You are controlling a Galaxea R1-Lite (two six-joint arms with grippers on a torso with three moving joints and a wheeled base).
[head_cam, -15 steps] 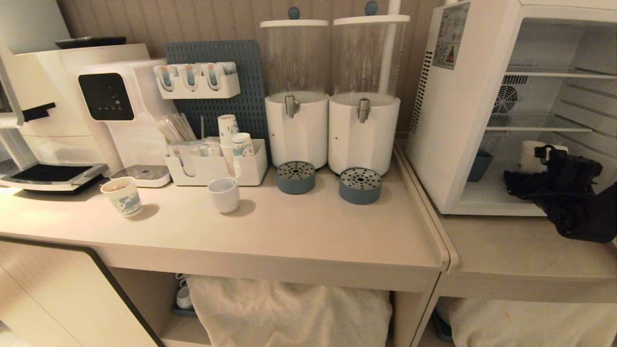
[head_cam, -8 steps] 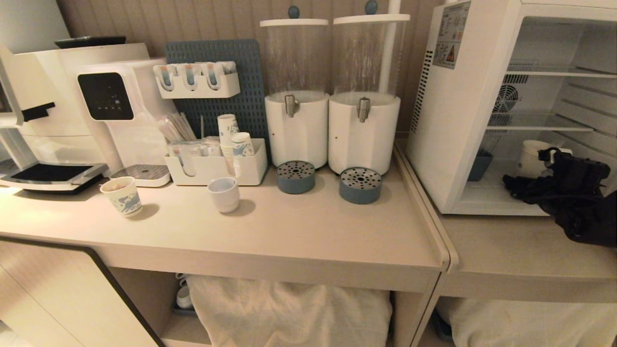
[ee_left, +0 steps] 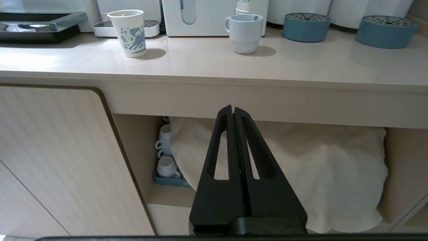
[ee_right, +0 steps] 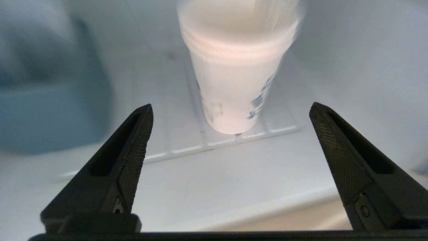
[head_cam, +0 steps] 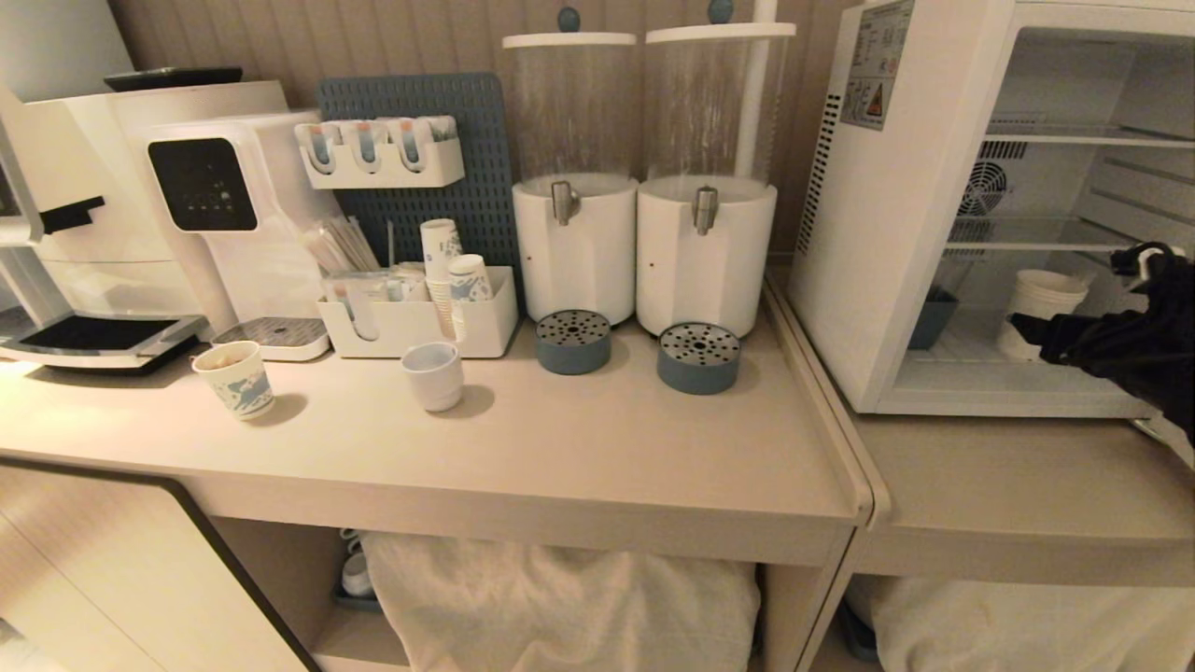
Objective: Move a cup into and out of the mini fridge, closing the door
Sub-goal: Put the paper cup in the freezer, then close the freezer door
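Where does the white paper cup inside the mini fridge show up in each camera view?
Head view: the cup stands on the mini fridge floor, far right, just beyond the right gripper.
Left wrist view: not in it.
Right wrist view: the cup is at top centre, ahead of the open fingers.
Shared landmark: the right gripper.

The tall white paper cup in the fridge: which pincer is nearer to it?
Right. The right pincer stands open just in front of the tall white paper cup, not touching. The left pincer is shut, low before the counter's open shelf, far away.
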